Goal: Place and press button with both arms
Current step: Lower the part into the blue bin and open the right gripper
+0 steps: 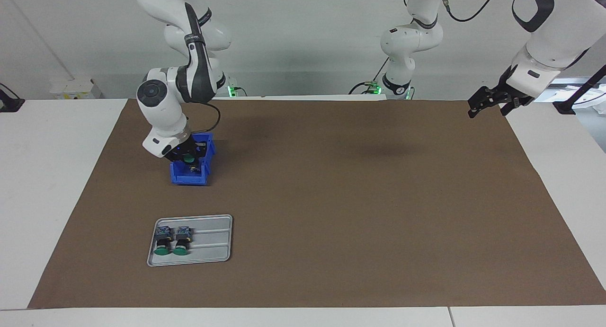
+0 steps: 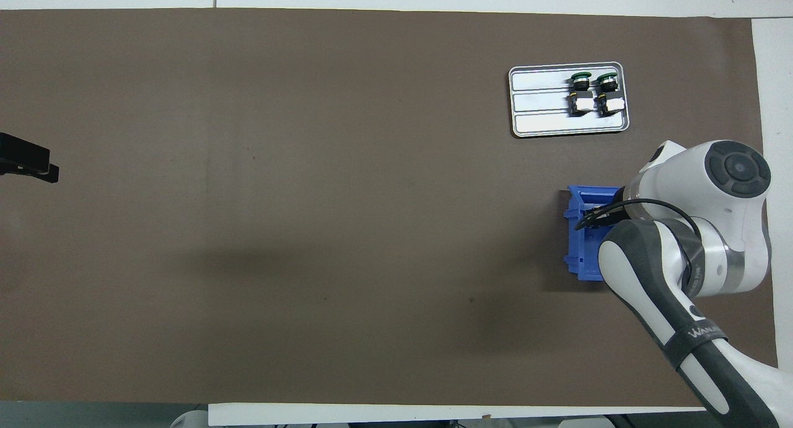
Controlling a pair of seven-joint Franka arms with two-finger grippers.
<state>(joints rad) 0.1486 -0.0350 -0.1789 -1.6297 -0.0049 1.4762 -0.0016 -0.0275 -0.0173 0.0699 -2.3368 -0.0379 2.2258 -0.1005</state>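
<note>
Two arms are mine, and in the facing view the right arm (image 1: 163, 104) folds down steeply, its wrist bent so that my right hand (image 1: 188, 154) dips into the blue bin (image 1: 189, 173) at the right arm's end of the desk (image 1: 47, 175). A green-capped button (image 1: 190, 159) shows right at the fingertips inside the bin; whether my fingers are pressed on it or only beside it I cannot tell. Farther from me than the bin, the grey tray (image 1: 213, 239) carries two more buttons (image 1: 173, 239) lying side by side, touching or nearly so, green caps pointing away from me, at the tray's end toward the mat's edge. My left arm (image 1: 544, 38) waits raised at its own end, and my left hand (image 1: 485, 103) hangs over the corner of the brown mat (image 1: 355, 199), tilted downward, holding nothing; its fingers are wide open.

In the overhead view my right arm's elbow and wrist cover most of the blue bin (image 2: 582, 230), so the hand and the button in it are hidden. The grey tray (image 2: 539, 100) lies farther out with the two buttons (image 2: 593, 93) at one end. Only the dark tip of my left hand (image 2: 28, 158) enters at the picture's edge, over the mat (image 2: 310, 199).
</note>
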